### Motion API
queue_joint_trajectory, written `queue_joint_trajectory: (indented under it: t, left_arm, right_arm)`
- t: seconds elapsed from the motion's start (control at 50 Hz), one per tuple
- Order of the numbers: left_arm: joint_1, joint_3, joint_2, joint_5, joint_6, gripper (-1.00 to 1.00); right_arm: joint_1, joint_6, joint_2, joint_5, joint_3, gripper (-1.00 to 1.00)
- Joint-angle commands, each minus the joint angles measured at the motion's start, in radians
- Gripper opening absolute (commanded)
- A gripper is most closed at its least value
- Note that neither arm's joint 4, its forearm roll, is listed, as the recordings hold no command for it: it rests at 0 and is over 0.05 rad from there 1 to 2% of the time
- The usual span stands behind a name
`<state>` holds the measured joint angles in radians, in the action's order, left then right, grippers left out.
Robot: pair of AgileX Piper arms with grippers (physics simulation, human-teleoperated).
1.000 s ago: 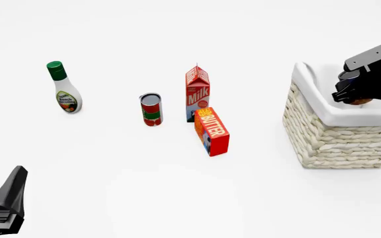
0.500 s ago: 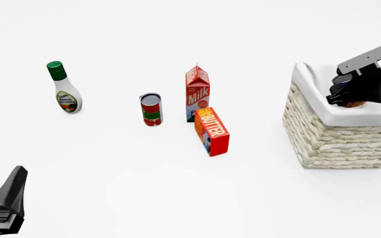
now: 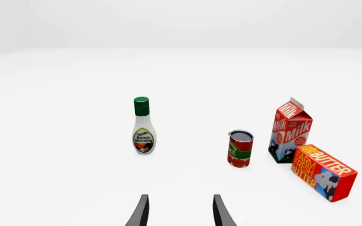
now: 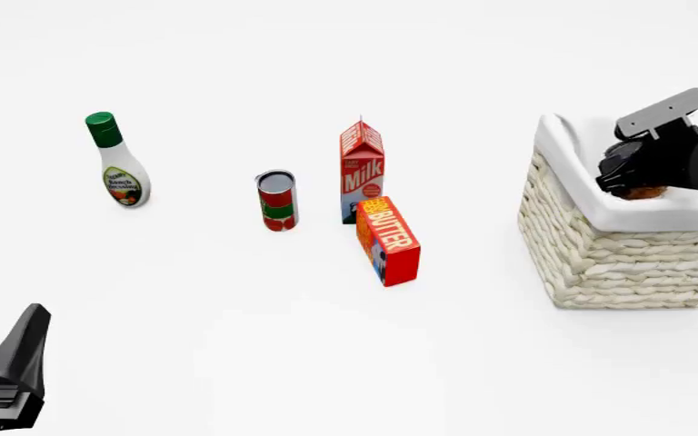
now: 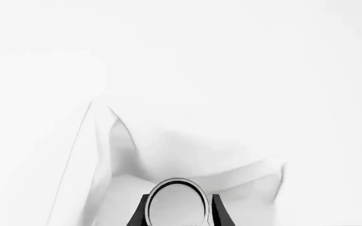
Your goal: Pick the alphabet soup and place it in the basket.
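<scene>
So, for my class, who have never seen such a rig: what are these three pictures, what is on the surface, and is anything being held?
These are simulator renders of a robot with two arms. One camera looks down from the arms' side; one sits behind each claw. On the white table stand a ranch dressing bottle, a red and green can, a milk carton and a butter box. The right claw grips the alphabet soup over the basket. The left claw is open, holding nothing.
</scene>
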<state>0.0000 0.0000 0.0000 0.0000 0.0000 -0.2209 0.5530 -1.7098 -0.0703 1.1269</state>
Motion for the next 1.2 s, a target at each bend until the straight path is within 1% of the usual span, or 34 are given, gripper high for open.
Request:
queue_joint_trajectory:
  t: [0.02, 0.46, 0.86, 0.94, 1.02, 1.04, 1.06, 1.08, 1.16, 1.18, 1.2]
  left_arm:
    - [0.0, 0.0, 0.0, 0.0, 0.0, 1.0]
    - [0.0, 0.0, 0.0, 0.0, 0.0, 1.0]
    - [0.0, 0.0, 0.0, 0.0, 0.0, 1.0]
    - [0.0, 0.0, 0.0, 0.0, 0.0, 1.0]
    - [0.0, 0.0, 0.0, 0.0, 0.0, 1.0]
    - [0.0, 0.0, 0.0, 0.0, 0.0, 1.0]
    - [0.0, 0.0, 0.0, 0.0, 0.0, 1.0]
    - [0.0, 0.0, 0.0, 0.0, 0.0, 1.0]
    - [0.0, 0.0, 0.0, 0.0, 0.0, 1.0]
    - [0.0, 0.0, 0.0, 0.0, 0.0, 1.0]
    - [0.0, 0.0, 0.0, 0.0, 0.0, 1.0]
  right_arm:
    - [-0.011, -0.017, -0.004, 0.005, 0.016, 1.0]
    - [-0.007, -0.022, 0.015, 0.003, 0.013, 1.0]
    - [0.005, -0.048, 0.128, -0.031, 0.009, 1.0]
    - [0.013, -0.073, 0.187, -0.04, 0.006, 1.0]
    - [0.014, -0.086, 0.234, -0.042, 0.002, 1.0]
    - [0.017, -0.107, 0.27, -0.052, 0.007, 1.0]
    - [0.017, -0.107, 0.27, -0.052, 0.007, 1.0]
    - [0.026, -0.127, 0.316, -0.059, 0.004, 1.0]
    - [0.039, -0.162, 0.411, -0.067, -0.007, 1.0]
    - [0.039, -0.162, 0.411, -0.067, -0.008, 1.0]
    - [0.043, -0.18, 0.461, -0.075, -0.015, 1.0]
